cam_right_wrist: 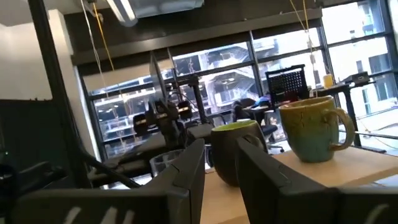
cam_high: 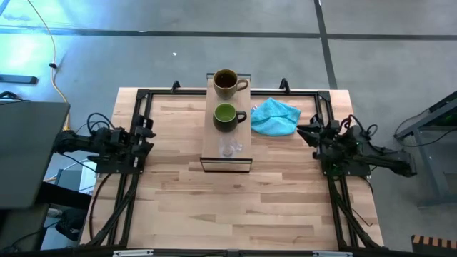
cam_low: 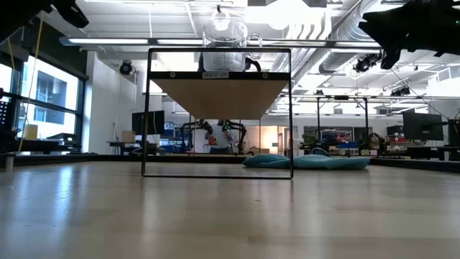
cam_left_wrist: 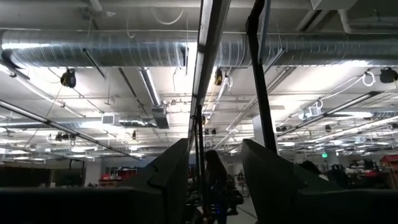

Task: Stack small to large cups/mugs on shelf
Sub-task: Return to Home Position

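High view: overhead, looking straight down, far enough to take in the whole bench [cam_high: 235,207].
Low view: bench-top height at the near edge, level toward the far room; shelf [cam_low: 219,97] seen from beneath.
Left wrist view: tipped up at the ceiling [cam_left_wrist: 124,56].
Right wrist view: close to the shelf, from its right, facing left.
Shared: shelf and glass cup [cam_high: 230,148] in high, low and right wrist views.

Turquoise cloth [cam_high: 275,116] on wooden tabletop [cam_high: 235,207], workshop hall behind
The cloth is seen crumpled on the far right part of the light plank surface; a yellow cable [cam_high: 55,44] is trailed across the grey floor [cam_high: 214,50], and silver ducts [cam_left_wrist: 93,50] are hung overhead
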Controlling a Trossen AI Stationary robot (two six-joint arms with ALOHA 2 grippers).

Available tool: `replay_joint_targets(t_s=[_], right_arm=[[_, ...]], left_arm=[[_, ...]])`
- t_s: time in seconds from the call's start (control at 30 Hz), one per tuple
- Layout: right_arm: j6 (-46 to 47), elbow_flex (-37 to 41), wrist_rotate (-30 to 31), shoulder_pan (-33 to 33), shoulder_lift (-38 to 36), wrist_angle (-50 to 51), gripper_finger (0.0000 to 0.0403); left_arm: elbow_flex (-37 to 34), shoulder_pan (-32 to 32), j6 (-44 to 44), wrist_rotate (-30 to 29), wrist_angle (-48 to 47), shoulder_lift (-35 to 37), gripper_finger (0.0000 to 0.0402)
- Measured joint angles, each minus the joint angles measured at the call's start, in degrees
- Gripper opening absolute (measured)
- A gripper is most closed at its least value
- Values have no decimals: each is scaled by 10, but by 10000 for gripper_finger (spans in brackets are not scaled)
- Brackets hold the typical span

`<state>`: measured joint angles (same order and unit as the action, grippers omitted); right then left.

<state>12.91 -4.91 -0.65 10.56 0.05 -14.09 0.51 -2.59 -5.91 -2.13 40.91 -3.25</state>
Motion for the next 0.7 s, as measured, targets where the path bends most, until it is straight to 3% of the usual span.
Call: replay_joint_targets(t_s=[0.2, 0.7], right_arm=[[4, 43, -13, 22, 0, -75, 81], [-17, 44, -6, 5, 3, -123, 81]], left_arm=[[0, 0, 2, 0, -4, 0, 138], [0, 0, 4, -25, -4, 0, 138]])
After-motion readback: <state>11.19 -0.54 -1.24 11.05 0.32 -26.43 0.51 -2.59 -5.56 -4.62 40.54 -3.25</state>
